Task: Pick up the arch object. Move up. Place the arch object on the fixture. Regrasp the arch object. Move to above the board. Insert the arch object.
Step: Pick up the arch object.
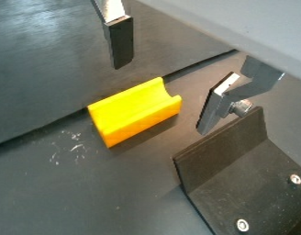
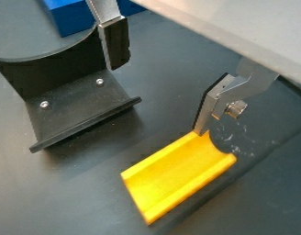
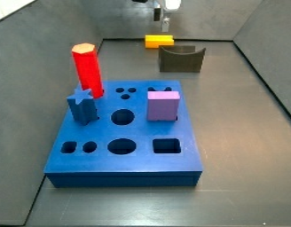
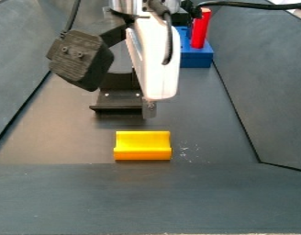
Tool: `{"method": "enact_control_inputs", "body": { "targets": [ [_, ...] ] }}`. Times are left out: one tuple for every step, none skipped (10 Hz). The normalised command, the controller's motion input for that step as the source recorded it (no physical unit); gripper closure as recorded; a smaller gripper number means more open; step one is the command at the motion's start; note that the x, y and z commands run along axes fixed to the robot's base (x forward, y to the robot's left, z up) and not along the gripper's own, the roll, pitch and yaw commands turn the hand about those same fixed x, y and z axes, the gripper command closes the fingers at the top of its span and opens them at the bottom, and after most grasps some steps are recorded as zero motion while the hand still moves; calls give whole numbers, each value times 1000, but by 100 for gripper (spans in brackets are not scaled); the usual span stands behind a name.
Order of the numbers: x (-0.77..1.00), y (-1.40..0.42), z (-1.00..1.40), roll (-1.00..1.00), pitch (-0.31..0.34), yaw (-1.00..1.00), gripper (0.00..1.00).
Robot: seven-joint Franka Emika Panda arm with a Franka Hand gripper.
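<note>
**End effector spread wide above the yellow arch block**

The end effector (image 1: 165,78) hangs over the dark bench (image 1: 43,64) with its two flat silver fingers (image 1: 117,37) set wide apart and nothing between them. Both wrist views show the small yellow-orange arch object (image 1: 135,111) lying on the bench below the gap between the fingers, notch side up, touched by neither pad. In a wrist view it sits just beneath the far finger (image 2: 220,108); whether that fingertip is clear of the block's end is hard to judge there.

Just beside the block, and close to the end effector, stands the fixture (image 2: 61,87), a dark grey-olive blocky holder on a base plate with two screw heads. A side view shows the curved notch in the fixture's top (image 3: 180,58), with the yellow block (image 3: 159,41) behind it.

Well away from the end effector lies the board (image 3: 121,146), a thick blue square slab with shaped holes, carrying a tall red cylinder (image 3: 86,69), a purple cube (image 3: 163,105) and a blue star-shaped peg (image 3: 82,104).
</note>
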Motion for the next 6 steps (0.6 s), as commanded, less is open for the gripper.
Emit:
{"method": "enact_control_inputs", "body": {
  "targets": [
    [0, 329, -249, -123, 206, -531, 0],
    [0, 409, -317, -189, 144, -417, 0],
    [0, 323, -417, -351, 66, -360, 0],
    [0, 234, -311, -400, 0, -394, 0],
    [0, 200, -266, -416, 0, -409, 0],
    [0, 194, -254, -419, 0, -409, 0]
  ]
}}
